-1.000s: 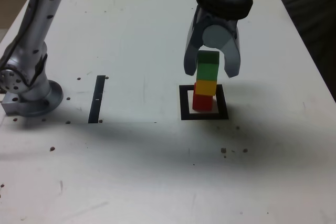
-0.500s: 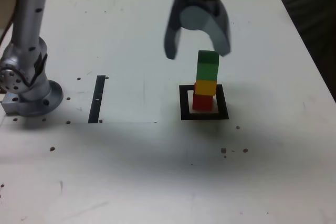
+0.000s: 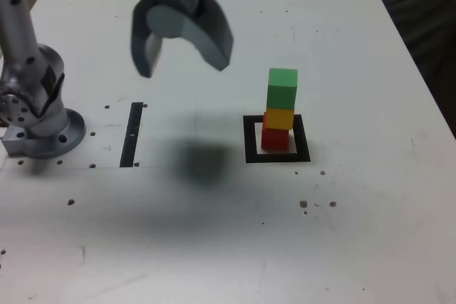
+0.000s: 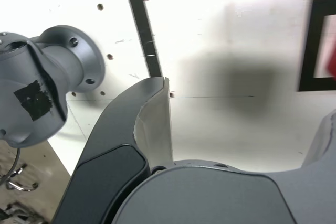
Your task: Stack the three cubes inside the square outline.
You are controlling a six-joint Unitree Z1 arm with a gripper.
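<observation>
With green cube [image 3: 283, 89] on yellow cube [image 3: 279, 119] on red cube [image 3: 275, 139], all inside the square outline [image 3: 251, 156] right of centre in the exterior view, stacking looks done. Gripper [image 3: 182, 69] is wide open and empty, upper left of that frame, well apart from the stack; nothing left, bar maybe parking the arm.

We get exterior view off the arm, facing down across the whole desk [image 3: 356, 226] at a slant; wrist view close above, facing down. Both share black strip [image 3: 131, 135], square outline [image 3: 302, 140], arm base [image 3: 53, 137].
</observation>
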